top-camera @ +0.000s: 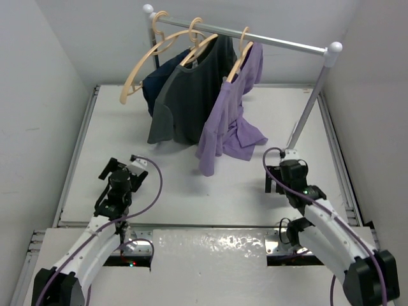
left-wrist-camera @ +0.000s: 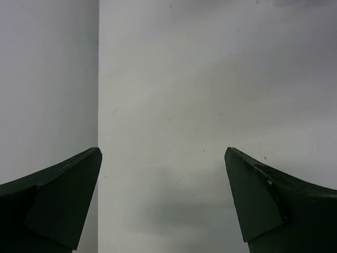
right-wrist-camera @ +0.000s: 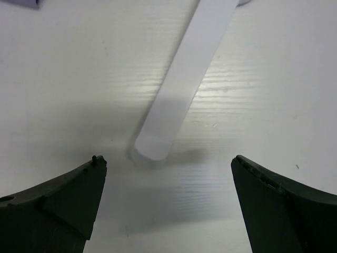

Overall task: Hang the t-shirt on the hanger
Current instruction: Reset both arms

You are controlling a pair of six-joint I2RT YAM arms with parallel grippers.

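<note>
The lavender t-shirt [top-camera: 231, 124] hangs from the rightmost tan wooden hanger [top-camera: 241, 56] on the rail. It is draped unevenly, and its lower part is bunched and reaches the table. My left gripper [top-camera: 122, 165] is open and empty, low over the table at the left, well away from the shirt. In the left wrist view the left gripper [left-wrist-camera: 162, 152] shows only white table and wall between its fingers. My right gripper [top-camera: 279, 183] is open and empty, beside the foot of the rack's right post. In the right wrist view the right gripper [right-wrist-camera: 168, 159] has that post's base just ahead.
A garment rack with a metal rail [top-camera: 255, 37] stands at the back, its right post [right-wrist-camera: 181, 79] meeting the table near my right gripper. A dark grey t-shirt [top-camera: 188, 95] hangs on the middle hanger [top-camera: 199, 43], a navy garment [top-camera: 156, 83] behind it. The left hanger [top-camera: 145, 64] holds the navy garment.
</note>
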